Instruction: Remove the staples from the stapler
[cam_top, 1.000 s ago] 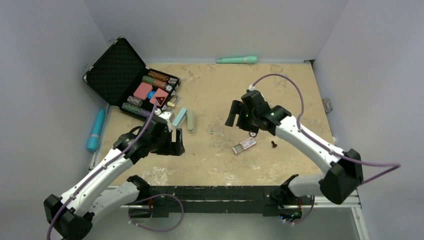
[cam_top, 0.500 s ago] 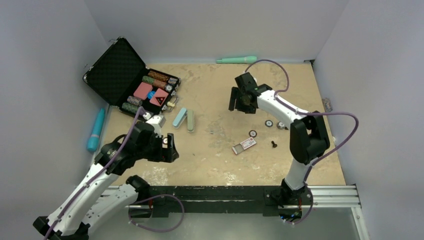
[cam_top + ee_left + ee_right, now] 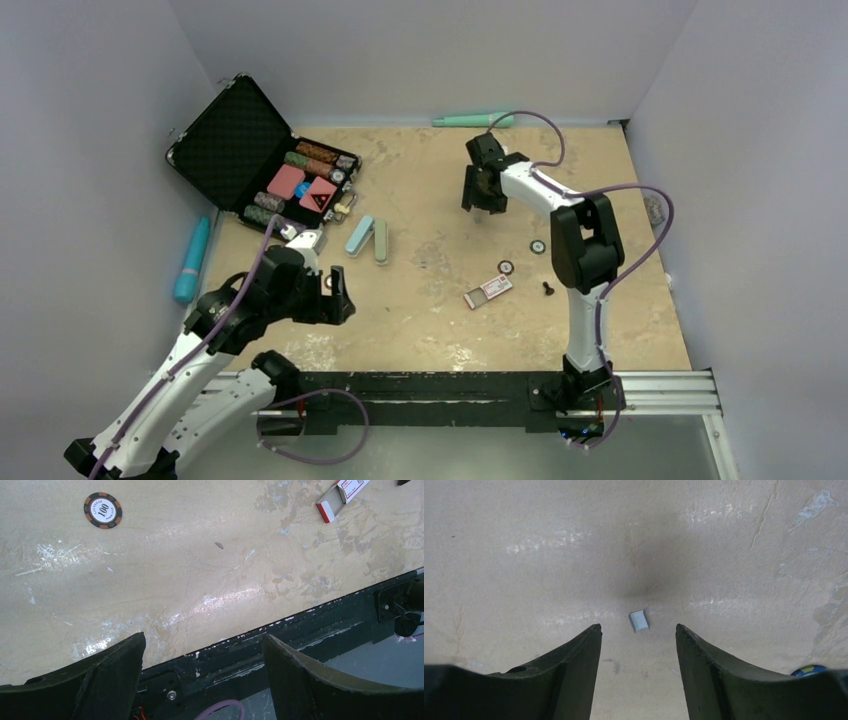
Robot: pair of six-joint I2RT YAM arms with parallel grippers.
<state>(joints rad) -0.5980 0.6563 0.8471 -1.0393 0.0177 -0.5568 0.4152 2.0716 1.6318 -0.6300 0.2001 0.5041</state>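
Between the jaws of the spread right hand, a short grey-blue staple strip, flat on the table

Right hand over far table, left hand near stapler, open case far left

Soft even light, sharp frames, faint glare on the table.

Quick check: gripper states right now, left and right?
Left gripper: open, empty.
Right gripper: open, over a small metal piece, not gripping it.
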